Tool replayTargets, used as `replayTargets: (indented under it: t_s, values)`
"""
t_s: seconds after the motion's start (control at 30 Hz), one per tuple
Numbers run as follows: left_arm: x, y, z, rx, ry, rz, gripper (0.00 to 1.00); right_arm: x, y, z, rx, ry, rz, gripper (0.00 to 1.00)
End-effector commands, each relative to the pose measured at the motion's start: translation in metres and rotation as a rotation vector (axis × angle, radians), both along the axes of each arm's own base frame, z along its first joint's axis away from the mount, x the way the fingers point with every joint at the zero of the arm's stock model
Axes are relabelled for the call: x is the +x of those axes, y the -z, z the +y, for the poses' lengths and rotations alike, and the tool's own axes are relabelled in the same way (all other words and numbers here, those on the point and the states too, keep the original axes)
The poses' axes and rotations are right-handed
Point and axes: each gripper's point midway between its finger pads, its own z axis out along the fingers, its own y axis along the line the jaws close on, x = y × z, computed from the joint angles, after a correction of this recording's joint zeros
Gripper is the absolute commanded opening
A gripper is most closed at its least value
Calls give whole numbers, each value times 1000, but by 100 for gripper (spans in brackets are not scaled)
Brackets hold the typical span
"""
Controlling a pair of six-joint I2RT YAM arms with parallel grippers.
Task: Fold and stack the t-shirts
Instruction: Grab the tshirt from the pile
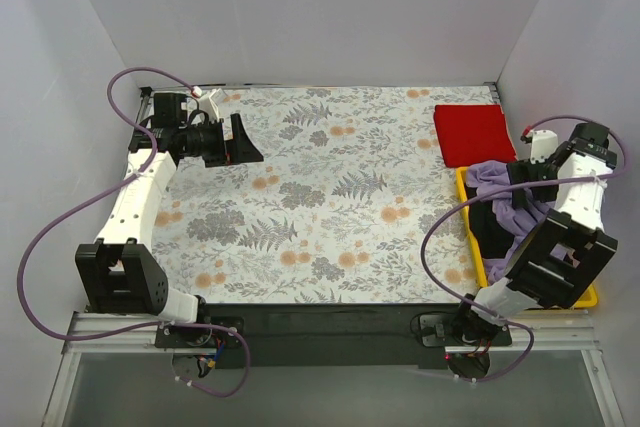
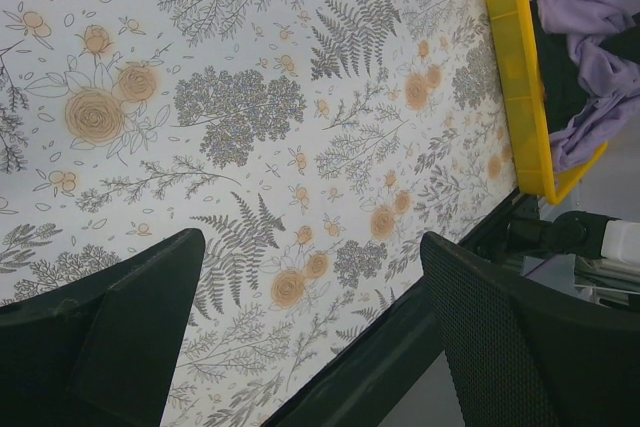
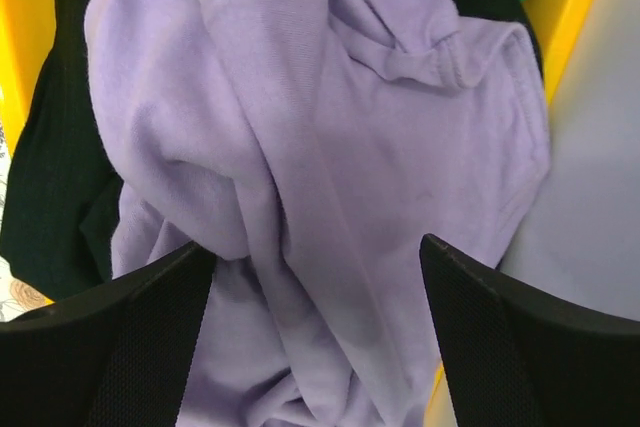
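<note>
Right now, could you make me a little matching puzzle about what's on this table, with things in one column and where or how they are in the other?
Things:
1. red t-shirt
2. lavender t-shirt
3. left gripper
4. yellow tray

States:
A. crumpled in a heap
B. open above the floral cloth, holding nothing
C. folded flat at the far right
D. along the right side, with clothing inside

Pairs: 1-C, 2-A, 3-B, 4-D.
</note>
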Motion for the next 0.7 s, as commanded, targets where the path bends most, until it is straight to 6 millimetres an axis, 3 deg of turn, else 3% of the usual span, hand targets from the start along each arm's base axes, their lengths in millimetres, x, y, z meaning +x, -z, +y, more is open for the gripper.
replayTargets:
  t_s: [0.0,0.03,0.07,0.1,0.13,0.2,0.37,0.4,0.47,0.5,0.67]
  values:
    - [-1,-17,-1,-11,19,-45,89,2,7,-2,20,-11,-4,87]
    - [0,-17,-1,-10,18,-49,89,2,7,-2,20,-9,-2,79]
    - [-1,-16,-1,-8,15,-47,89,3,5,-4,15,-7,-8,58]
    - [0,-16,0,-5,14,-51,89,4,1,-4,10,-7,-16,46]
    - [0,-16,0,-4,13,-52,89,4,-3,-4,6,-8,-26,24]
    - [-1,-17,0,-4,16,-56,89,8,-22,-5,-17,-8,-77,2]
    - [-2,-21,-1,-10,20,-72,89,15,-86,-6,-98,-15,-237,1]
    - [-2,-22,-1,-10,20,-73,89,17,-113,-6,-134,-13,-301,1]
    - [-3,-22,-2,-15,24,-72,89,19,-144,-2,-161,-30,-389,1]
    - [-3,-24,-2,-15,28,-75,89,21,-176,3,-177,-32,-475,1]
    - [0,-29,-5,-31,38,-84,89,24,-256,23,-161,-34,-690,1]
